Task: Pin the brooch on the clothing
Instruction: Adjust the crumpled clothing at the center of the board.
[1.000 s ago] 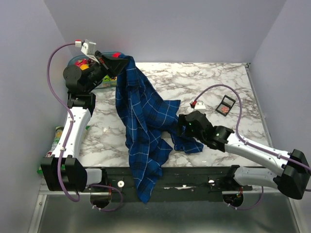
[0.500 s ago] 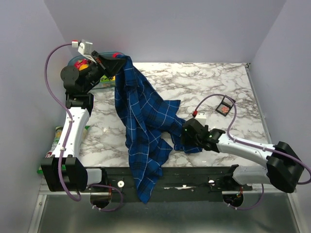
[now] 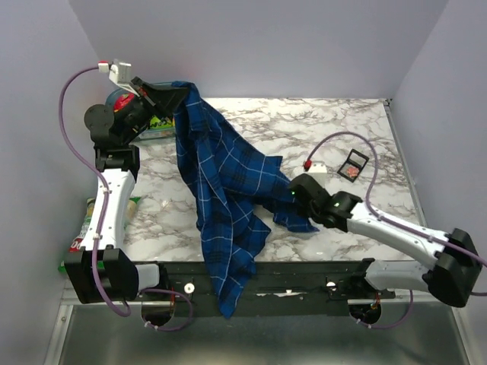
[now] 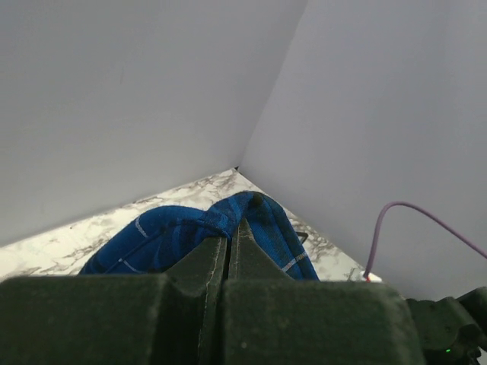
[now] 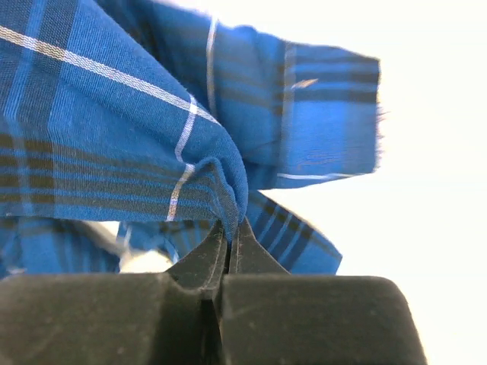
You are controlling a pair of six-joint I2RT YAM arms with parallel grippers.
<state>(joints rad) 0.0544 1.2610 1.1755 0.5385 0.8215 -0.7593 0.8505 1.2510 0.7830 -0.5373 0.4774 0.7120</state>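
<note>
The clothing (image 3: 225, 190), a blue plaid shirt, hangs from my left gripper (image 3: 172, 94), which is shut on its top edge high over the table's back left. In the left wrist view the cloth (image 4: 179, 228) bunches over the closed left gripper (image 4: 230, 228). My right gripper (image 3: 292, 191) is shut on a fold of the shirt's right edge, low over the table; the right wrist view shows that fold (image 5: 114, 129) pinched at the tips of the right gripper (image 5: 229, 225). The small salmon-pink brooch (image 3: 350, 172) lies at the right, in a black square case (image 3: 356, 158).
A teal bin (image 3: 158, 129) with coloured items stands at the back left behind the left arm. Green packets (image 3: 92, 211) lie at the table's left edge. The shirt's lower end drapes over the black front rail (image 3: 304, 277). Walls close in on three sides.
My right gripper has closed on the shirt's right edge. The left arm has lifted its end of the shirt a little higher and to the left, stretching the cloth.
</note>
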